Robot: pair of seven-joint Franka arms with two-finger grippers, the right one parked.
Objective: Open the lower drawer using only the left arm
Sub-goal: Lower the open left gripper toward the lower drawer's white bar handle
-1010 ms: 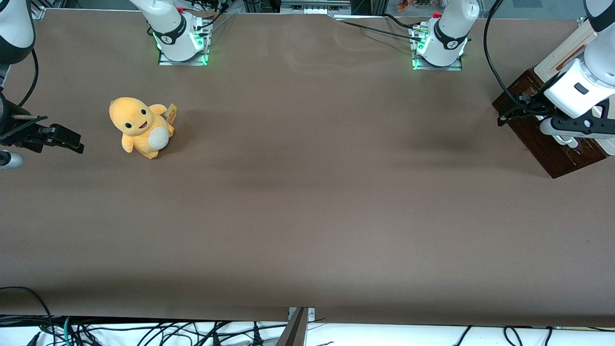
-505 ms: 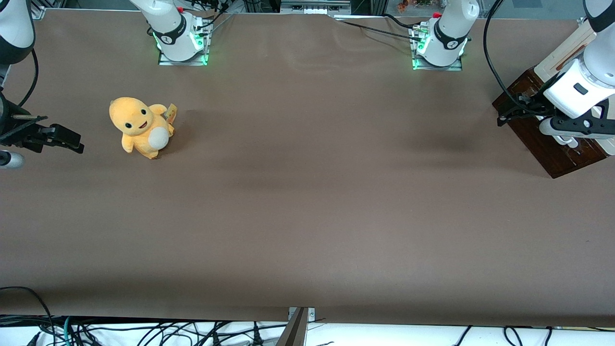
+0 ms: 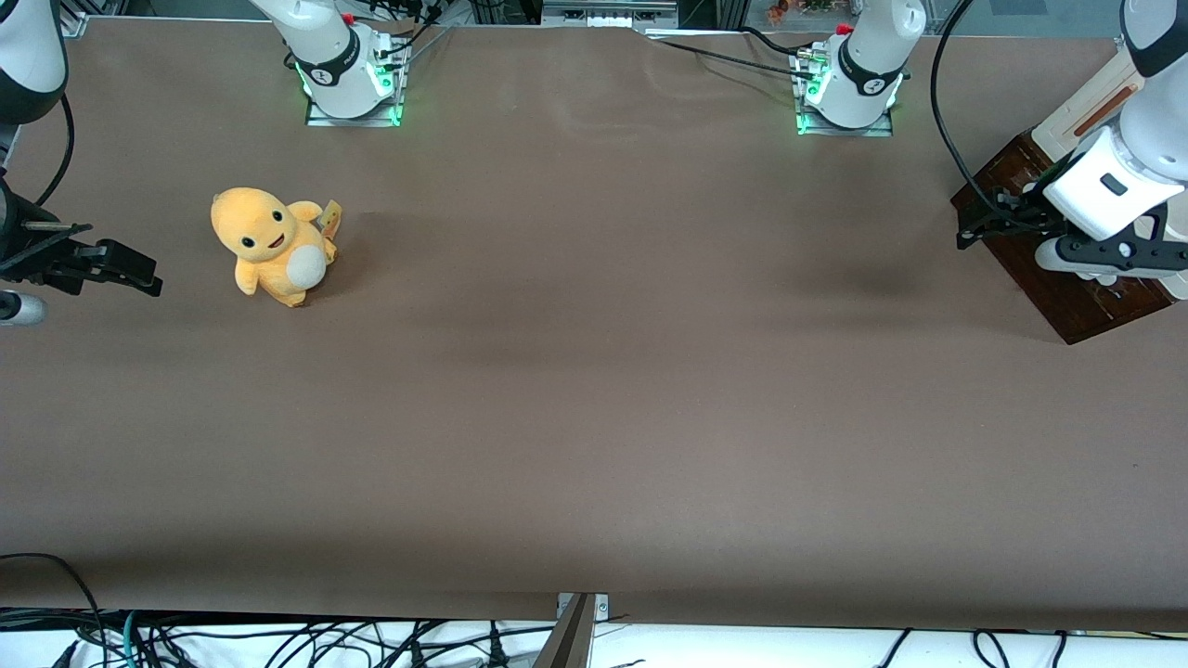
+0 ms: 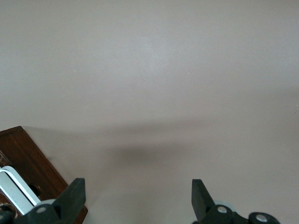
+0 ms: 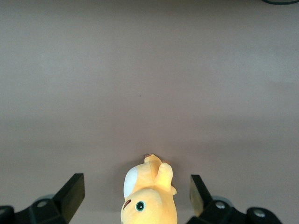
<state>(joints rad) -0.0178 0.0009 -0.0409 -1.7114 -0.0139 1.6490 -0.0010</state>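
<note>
The lower drawer (image 3: 1058, 269) is seen at the working arm's end of the brown table (image 3: 594, 417). It is dark brown wood, and a white bar handle (image 4: 14, 189) is seen on its front. A cream cabinet panel (image 3: 1086, 116) with a brown slot is seen just above the drawer, farther from the front camera. The left arm (image 3: 1128, 158) is held over the drawer, and a black cable (image 3: 942, 111) is looped from it. The gripper (image 4: 135, 198) is held just beside the drawer's front, above the table. Its fingers (image 4: 74, 196) are spread wide apart, and nothing is held between them. The handle is not touched by them. A yellow plush toy (image 3: 269, 246) is seen well apart from the drawer, toward the parked arm's end of the table.
</note>
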